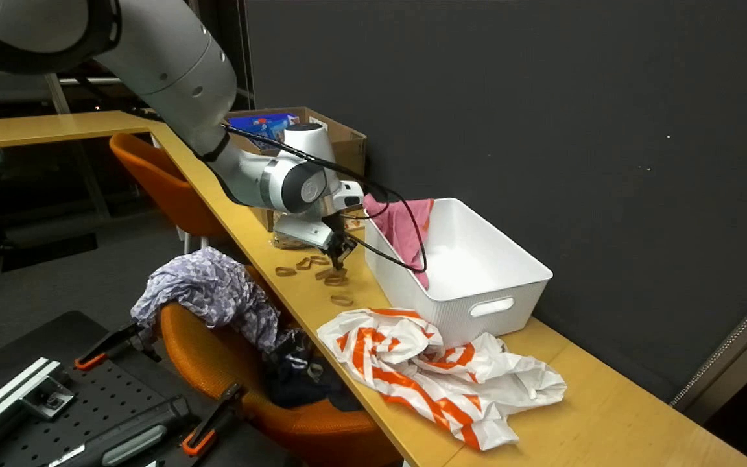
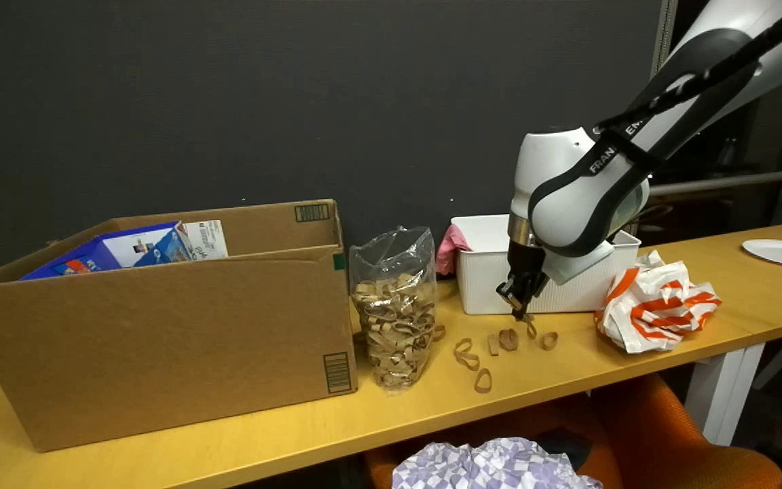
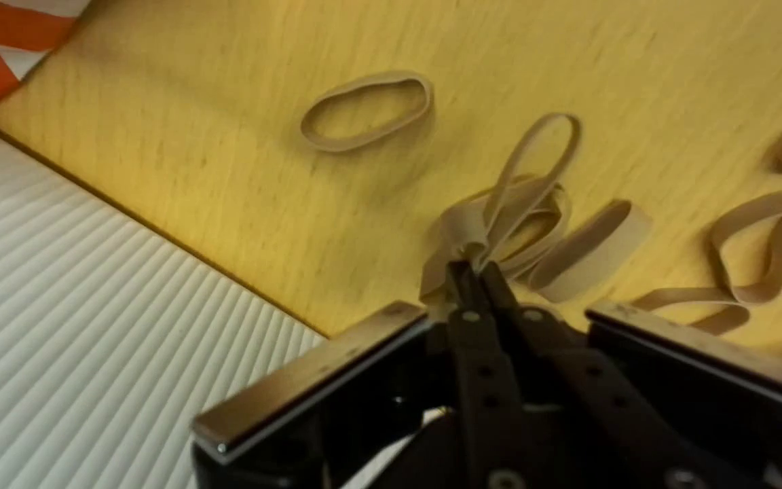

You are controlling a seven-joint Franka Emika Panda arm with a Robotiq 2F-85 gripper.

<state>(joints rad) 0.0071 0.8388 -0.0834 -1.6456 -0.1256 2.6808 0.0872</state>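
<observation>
My end effector (image 3: 477, 269) clamps a rubber band (image 3: 559, 170) over the bench (image 3: 248, 204), grasp apparently made, a steady lift likely needed next.

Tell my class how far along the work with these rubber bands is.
The grasp looks done: the gripper is shut. In hand is a rubber band, its loop sticking out beyond the jaws. Left, perhaps: the loose bands lying on the table.

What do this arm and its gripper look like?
The arm is rounded, white-grey and black; partly visible lettering reads FRAN and EM. Black cables run along it, strapped on. The gripper is black, with slim, screw-dotted fingers and metallic-edged side pieces.
</observation>
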